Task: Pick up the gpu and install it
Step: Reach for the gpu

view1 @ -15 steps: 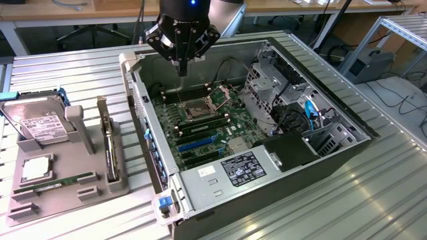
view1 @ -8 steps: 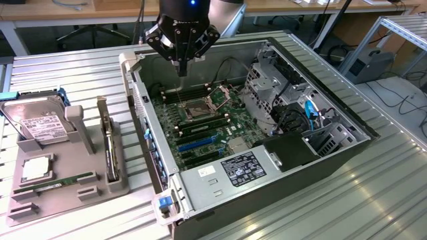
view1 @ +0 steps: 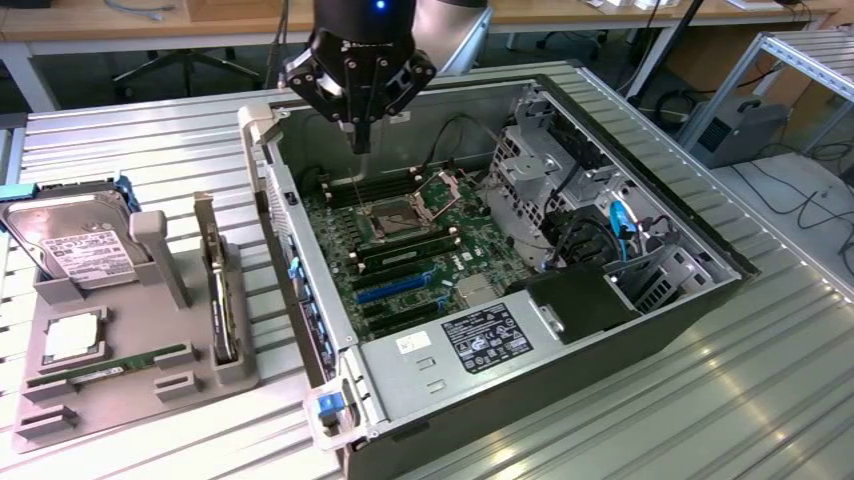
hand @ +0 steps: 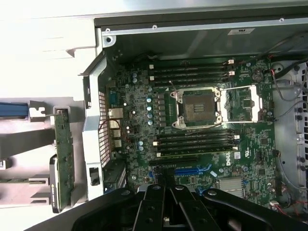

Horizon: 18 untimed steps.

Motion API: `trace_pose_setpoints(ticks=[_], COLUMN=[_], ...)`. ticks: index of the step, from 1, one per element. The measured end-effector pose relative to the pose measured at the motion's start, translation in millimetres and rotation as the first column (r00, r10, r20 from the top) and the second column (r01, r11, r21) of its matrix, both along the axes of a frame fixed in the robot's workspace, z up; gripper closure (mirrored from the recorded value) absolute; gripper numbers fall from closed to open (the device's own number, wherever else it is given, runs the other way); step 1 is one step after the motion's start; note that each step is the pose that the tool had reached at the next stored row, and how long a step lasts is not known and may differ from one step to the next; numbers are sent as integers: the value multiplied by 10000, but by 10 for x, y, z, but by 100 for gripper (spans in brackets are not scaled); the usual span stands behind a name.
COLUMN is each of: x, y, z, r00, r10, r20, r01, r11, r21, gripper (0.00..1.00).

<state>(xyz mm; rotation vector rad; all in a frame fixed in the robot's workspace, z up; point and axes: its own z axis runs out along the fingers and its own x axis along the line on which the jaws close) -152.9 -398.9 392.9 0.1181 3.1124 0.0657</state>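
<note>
Closed black metal gripper (hand: 167,186) over green rectangular motherboard (hand: 192,130); flat green gpu card (hand: 63,159) upright in grey plastic holder (hand: 24,142).

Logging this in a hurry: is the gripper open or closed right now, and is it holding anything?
Black gripper: shut, holding nothing, above the open grey metal computer case.

on the green motherboard (hand: 144,120), just beside the blue slot (hand: 192,170), a small white logo (hand: 235,156) looks like "dell". the power supply label (view1: 487,338) carries white print too small to read. the hard drive label (view1: 83,252) and a white sticker (hand: 240,31) on the case wall carry dark print, also too small to read.
</note>
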Motion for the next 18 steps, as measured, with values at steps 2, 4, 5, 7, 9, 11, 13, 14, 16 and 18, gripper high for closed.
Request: trace_pose_setpoints(ticks=[2, 4, 5, 7, 9, 11, 13, 14, 16, 18], x=[-13, -25, -30, -35, -38, -42, -47, -50, -55, -60], y=[0, 0, 0, 0, 0, 0, 0, 0, 0, 0], z=[0, 0, 0, 0, 0, 0, 0, 0, -1, -1], r00=[10000, 10000, 10000, 10000, 10000, 10000, 10000, 10000, 10000, 10000], r10=[1, 0, 0, 2, 1, 0, 0, 1, 1, 1], r20=[0, 0, 0, 0, -1, 0, -1, -1, -1, 0], r01=[-1, 0, 0, -2, -1, 0, 0, -1, -1, -1], r11=[10000, 10000, 10000, 10000, 10000, 10000, 10000, 10000, 10000, 10000], r21=[0, 0, 0, 0, -1, -1, -1, -1, 0, 0], gripper=[89, 89, 89, 89, 89, 89, 89, 89, 89, 89])
